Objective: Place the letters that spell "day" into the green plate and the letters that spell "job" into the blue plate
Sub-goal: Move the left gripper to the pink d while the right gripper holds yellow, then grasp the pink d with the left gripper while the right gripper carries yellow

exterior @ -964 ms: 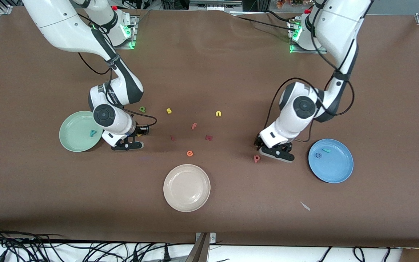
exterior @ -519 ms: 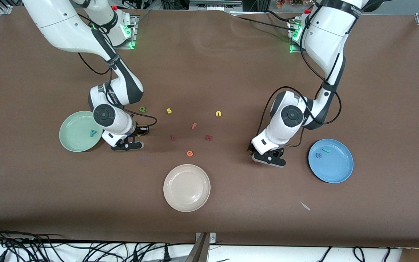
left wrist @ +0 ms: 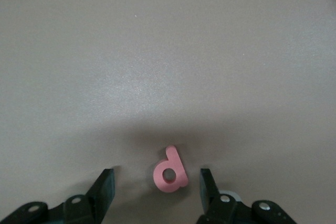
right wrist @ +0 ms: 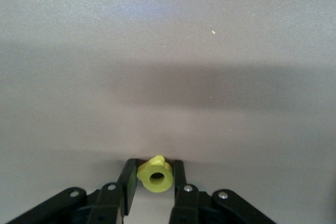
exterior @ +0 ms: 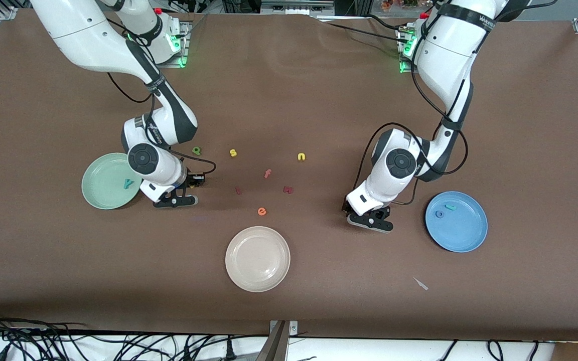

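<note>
My left gripper [left wrist: 156, 182] stands open low over the table, and the salmon-pink b [left wrist: 170, 170] lies flat between its fingers [left wrist: 105, 184], touching neither. In the front view this left gripper [exterior: 353, 214] hides the b; it is beside the blue plate [exterior: 464, 233], which holds the blue o [exterior: 439, 214] and teal j [exterior: 450, 206]. My right gripper [right wrist: 153, 174] is closing on the yellow a [right wrist: 155, 174] at table level. The right gripper [exterior: 193, 183] is beside the green plate [exterior: 99, 193], which holds the teal y [exterior: 128, 183]. The dark green d [exterior: 196, 150] lies on the table farther from the camera.
A cream plate [exterior: 257, 258] sits near the front middle. Loose letters lie between the arms: yellow s [exterior: 233, 152], yellow n [exterior: 301, 157], orange f [exterior: 267, 173], orange e [exterior: 262, 211] and two dark red pieces [exterior: 288, 189]. A small pale scrap [exterior: 421, 284] lies nearer the camera than the blue plate.
The left gripper has slid toward the right arm's end and now covers the pink b, which showed on the table a second ago. The right arm has barely moved.
</note>
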`<action>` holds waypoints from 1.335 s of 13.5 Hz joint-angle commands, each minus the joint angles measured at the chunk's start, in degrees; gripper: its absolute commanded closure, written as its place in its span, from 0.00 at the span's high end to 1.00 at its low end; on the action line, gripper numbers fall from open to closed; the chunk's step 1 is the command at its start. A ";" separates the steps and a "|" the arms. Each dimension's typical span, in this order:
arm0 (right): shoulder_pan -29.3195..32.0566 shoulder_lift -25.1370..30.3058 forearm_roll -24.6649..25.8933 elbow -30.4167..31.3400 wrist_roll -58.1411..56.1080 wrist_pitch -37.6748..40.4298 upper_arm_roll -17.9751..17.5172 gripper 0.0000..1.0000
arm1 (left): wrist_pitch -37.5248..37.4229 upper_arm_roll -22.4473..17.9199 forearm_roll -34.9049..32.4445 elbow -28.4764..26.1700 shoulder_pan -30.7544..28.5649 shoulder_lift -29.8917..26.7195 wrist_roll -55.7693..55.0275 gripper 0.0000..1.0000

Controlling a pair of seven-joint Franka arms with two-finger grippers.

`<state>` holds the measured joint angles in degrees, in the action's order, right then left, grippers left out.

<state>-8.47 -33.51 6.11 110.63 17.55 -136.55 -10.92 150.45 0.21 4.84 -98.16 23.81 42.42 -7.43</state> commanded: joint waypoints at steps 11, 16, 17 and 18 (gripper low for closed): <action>0.20 1.33 -0.66 -4.45 -4.00 8.02 -0.07 0.25 | 0.20 -1.97 0.78 2.18 1.33 1.79 0.66 0.21; 0.65 4.77 -0.66 -3.68 -18.32 13.50 5.46 0.25 | -1.02 -2.24 0.43 0.61 0.02 -2.67 2.15 0.00; 0.65 5.64 -0.66 -3.06 -20.08 13.67 6.78 0.25 | -4.25 -1.98 0.43 -1.49 -2.60 -6.17 4.51 0.00; 0.65 6.87 -0.66 -2.53 -22.01 14.54 7.66 0.25 | -7.59 -1.89 0.43 -3.34 -4.72 -9.51 8.18 0.00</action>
<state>-7.84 -29.58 6.11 105.77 -0.44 -123.20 -4.58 148.30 -1.88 4.84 -96.81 22.95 40.77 -5.24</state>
